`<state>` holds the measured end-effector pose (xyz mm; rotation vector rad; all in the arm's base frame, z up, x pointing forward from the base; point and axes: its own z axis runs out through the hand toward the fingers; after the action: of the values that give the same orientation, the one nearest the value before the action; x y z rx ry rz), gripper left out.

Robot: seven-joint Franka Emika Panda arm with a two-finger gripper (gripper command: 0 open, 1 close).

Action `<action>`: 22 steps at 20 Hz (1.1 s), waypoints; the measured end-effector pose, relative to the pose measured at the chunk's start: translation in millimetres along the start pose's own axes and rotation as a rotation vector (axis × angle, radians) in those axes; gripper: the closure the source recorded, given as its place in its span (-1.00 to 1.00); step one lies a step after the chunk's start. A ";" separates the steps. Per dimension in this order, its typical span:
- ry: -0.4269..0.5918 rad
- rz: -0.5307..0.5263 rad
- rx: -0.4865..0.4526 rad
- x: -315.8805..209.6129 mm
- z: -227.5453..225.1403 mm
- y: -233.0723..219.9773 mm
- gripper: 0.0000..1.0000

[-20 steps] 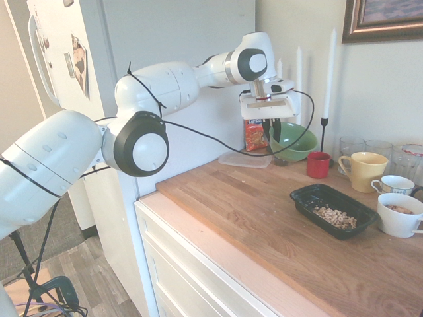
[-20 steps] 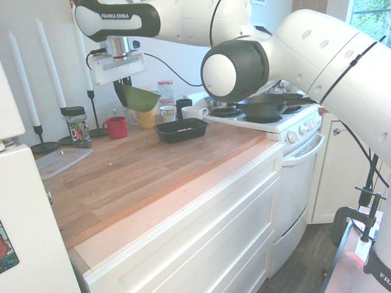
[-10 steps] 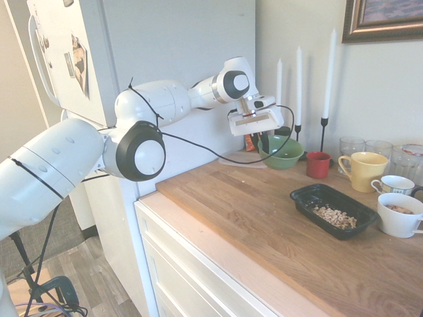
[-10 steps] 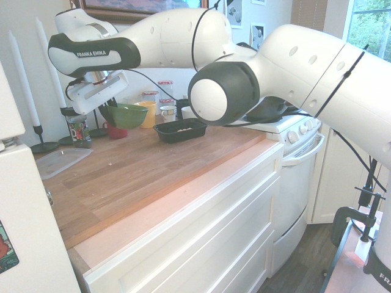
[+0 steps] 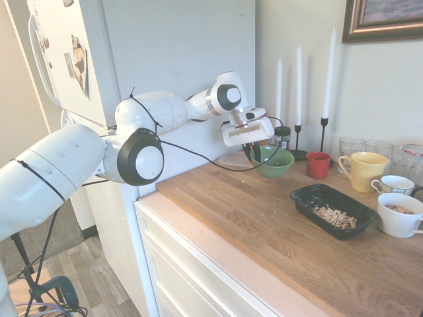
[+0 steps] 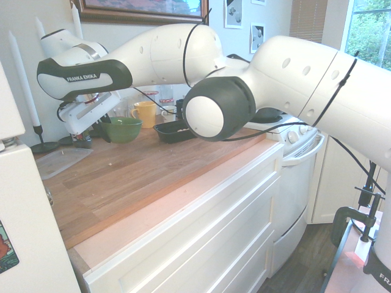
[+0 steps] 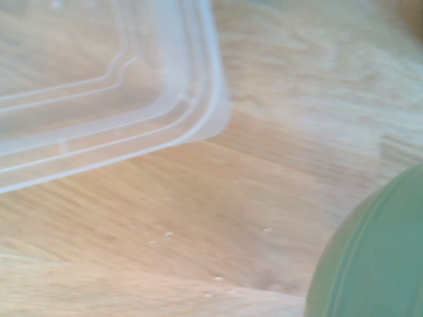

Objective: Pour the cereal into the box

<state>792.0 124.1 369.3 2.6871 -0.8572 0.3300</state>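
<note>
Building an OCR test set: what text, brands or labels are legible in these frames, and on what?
"FRANKA EMIKA": white print on the arm's black band, second exterior view.
Jar label by the candlesticks: too small to read.
Fridge magnets and papers: too blurred to read.
Wrist view: no text.

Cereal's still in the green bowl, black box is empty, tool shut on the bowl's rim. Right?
Not quite. The first exterior view shows the cereal already lying in the black box, so it isn't empty. The tool is shut on the green bowl at its rim.
</note>
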 end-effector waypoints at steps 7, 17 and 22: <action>-0.008 -0.029 -0.027 -22.5 20.2 -21.3 1.00; 0.033 -0.036 -0.081 -39.9 33.4 -36.9 -1.00; 0.033 -0.011 -0.084 -43.2 33.0 -39.3 -1.00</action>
<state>785.1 165.7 317.1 2.6004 -0.8283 0.3281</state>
